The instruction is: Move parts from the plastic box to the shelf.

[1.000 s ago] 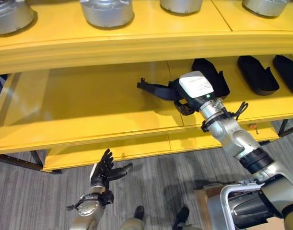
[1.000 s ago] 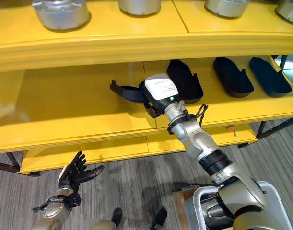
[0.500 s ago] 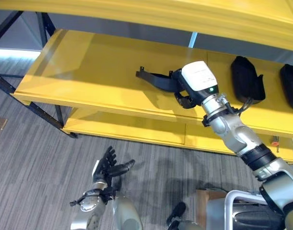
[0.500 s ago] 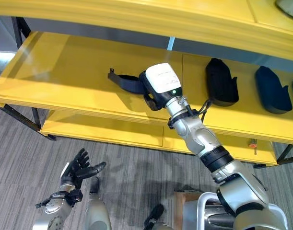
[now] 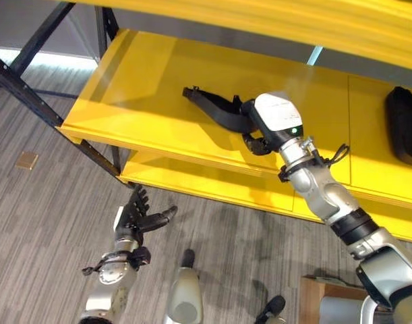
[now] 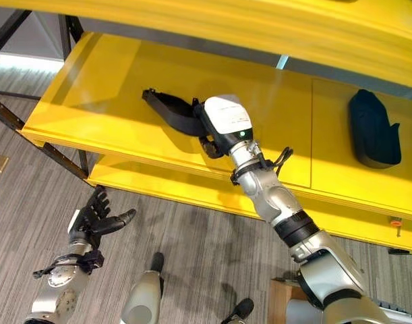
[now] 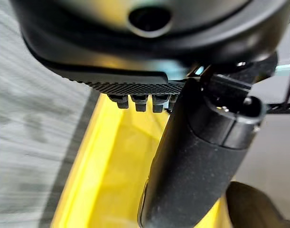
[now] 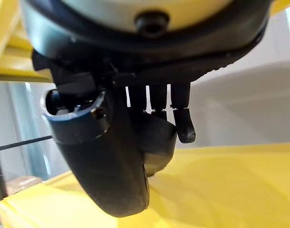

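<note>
While my right arm reaches up and forward from the lower right, my right hand (image 5: 259, 128) is above the yellow shelf (image 5: 145, 94), wrapped around one end of a long black curved part (image 5: 212, 108). That part is above the middle shelf board, its free end pointing left and slightly away from me. From the wrist camera my fingers (image 8: 182, 118) curl down over the dark piece with the thumb pressed alongside, so I appear to be gripping it, though the contact itself is partly hidden. The wrist is bent so the back of the hand faces up.

My left hand (image 5: 135, 219) hangs low at the near left, above the grey striped floor (image 5: 44, 223), well apart from the shelf. Its fingers are spread and straight, thumb pointing right, holding nothing.

Farther right on the same shelf board lies another black part (image 6: 373, 128), well apart from my right hand.
</note>
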`<state>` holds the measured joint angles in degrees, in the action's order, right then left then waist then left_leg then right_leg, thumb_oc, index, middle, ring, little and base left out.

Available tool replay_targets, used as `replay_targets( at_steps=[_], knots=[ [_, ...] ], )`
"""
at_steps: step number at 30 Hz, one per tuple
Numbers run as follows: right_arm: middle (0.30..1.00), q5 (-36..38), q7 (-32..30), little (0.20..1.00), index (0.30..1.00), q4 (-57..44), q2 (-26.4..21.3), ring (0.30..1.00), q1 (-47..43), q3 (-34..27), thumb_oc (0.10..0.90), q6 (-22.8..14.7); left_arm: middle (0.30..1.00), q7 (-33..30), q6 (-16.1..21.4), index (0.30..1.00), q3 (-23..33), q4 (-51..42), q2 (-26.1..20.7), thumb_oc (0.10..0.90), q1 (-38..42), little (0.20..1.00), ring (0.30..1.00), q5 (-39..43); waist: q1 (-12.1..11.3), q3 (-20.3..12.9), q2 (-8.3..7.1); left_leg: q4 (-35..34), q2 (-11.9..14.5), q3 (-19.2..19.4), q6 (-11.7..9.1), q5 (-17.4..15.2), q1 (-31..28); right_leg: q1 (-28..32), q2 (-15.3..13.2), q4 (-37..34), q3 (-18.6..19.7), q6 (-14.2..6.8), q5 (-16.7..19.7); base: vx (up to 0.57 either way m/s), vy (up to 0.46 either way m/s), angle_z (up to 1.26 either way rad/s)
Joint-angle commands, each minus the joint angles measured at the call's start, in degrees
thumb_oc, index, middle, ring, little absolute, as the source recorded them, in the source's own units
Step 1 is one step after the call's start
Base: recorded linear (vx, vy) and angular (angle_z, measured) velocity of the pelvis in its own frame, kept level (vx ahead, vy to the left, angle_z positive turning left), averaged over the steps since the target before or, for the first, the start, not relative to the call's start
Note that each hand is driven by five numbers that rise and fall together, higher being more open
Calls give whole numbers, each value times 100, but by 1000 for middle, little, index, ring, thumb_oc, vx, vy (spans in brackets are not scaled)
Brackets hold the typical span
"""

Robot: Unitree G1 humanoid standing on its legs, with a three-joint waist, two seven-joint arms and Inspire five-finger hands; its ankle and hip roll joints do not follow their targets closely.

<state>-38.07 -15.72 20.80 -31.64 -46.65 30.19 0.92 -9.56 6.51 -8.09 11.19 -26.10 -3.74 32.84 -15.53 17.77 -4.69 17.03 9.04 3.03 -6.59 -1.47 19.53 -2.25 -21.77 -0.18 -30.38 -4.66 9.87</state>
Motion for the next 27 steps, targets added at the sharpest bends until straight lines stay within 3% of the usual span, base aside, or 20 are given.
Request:
replay_targets(
  at_steps=[1, 6, 19, 27],
  knots=[
    [300, 39, -568, 300, 300, 51, -185, 300, -942, -305, 400, 203, 1000, 7, 467, 1000, -151, -512, -180, 900, 20, 1000, 1000, -188, 69, -275, 8, -168, 190, 34, 108, 263, 182, 360, -223, 482, -33, -752, -426, -41, 9, 4],
    [300, 106, -665, 300, 300, 936, -206, 300, -1501, -93, 400, 335, 1000, 42, 509, 1000, -302, -532, -226, 900, 89, 1000, 1000, -123, 40, -86, 86, -206, 188, 5, 110, 312, 252, 193, -239, 592, -51, -747, -415, -39, 8, 1],
    [300, -191, -664, 300, 300, 3295, -356, 300, -2512, 726, 400, 608, 1000, 113, 624, 1000, -532, -648, -335, 900, 222, 1000, 1000, 8, 46, 366, 512, -296, 192, 9, 52, 490, 437, -264, -333, 849, 47, -736, -470, -33, 8, -1],
    [300, 39, -916, 300, 300, 3873, -326, 300, -2703, 579, 400, 763, 1000, 131, 621, 1000, -714, -667, -307, 900, 362, 1000, 1000, 14, 73, 428, 662, -278, 164, 31, 58, 509, 506, -375, -393, 904, 82, -748, -443, 0, 0, 0]
  ],
)
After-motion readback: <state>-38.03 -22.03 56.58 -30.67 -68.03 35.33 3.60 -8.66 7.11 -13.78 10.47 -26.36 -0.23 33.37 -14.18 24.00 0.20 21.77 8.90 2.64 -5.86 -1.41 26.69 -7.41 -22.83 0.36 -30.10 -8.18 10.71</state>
